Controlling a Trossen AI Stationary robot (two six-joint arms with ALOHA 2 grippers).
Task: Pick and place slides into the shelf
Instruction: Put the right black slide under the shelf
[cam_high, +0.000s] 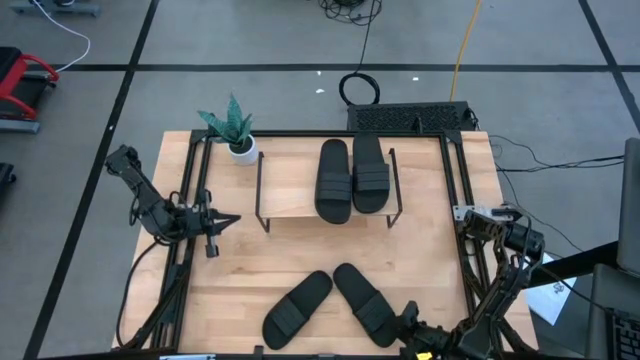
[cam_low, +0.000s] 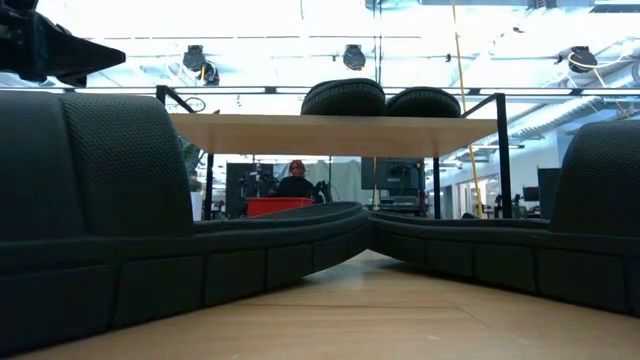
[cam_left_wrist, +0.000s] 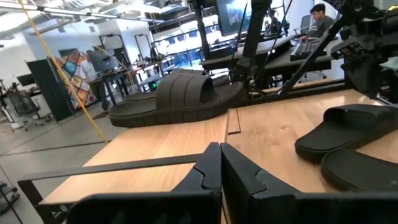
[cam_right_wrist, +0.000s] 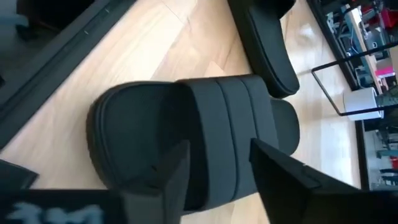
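- Now the step in hand seems to be the pickup of the black ribbed-strap slide (cam_high: 365, 297) that lies on the large wooden tabletop (cam_high: 250, 262), in front of the low shelf with the light wooden top board and thin black wire frame (cam_high: 290, 198).
- To do it well, I think the right gripper (cam_right_wrist: 214, 165) should come down with one finger on each side of the wide strap and close only when the strap is well between them.
- Its jaws are apart and hold nothing; they stand just over the strap of this slide.
- A second black slide (cam_high: 297, 308) lies beside it, also in front of the shelf, and their far ends almost touch.
- Two more black slides (cam_high: 352, 178) already rest side by side on the shelf's top board.
- The right arm reaches low from the near right corner of the table toward the slide.
- The left gripper (cam_high: 226, 221) waits to the left of the shelf, fingers pressed together and empty.
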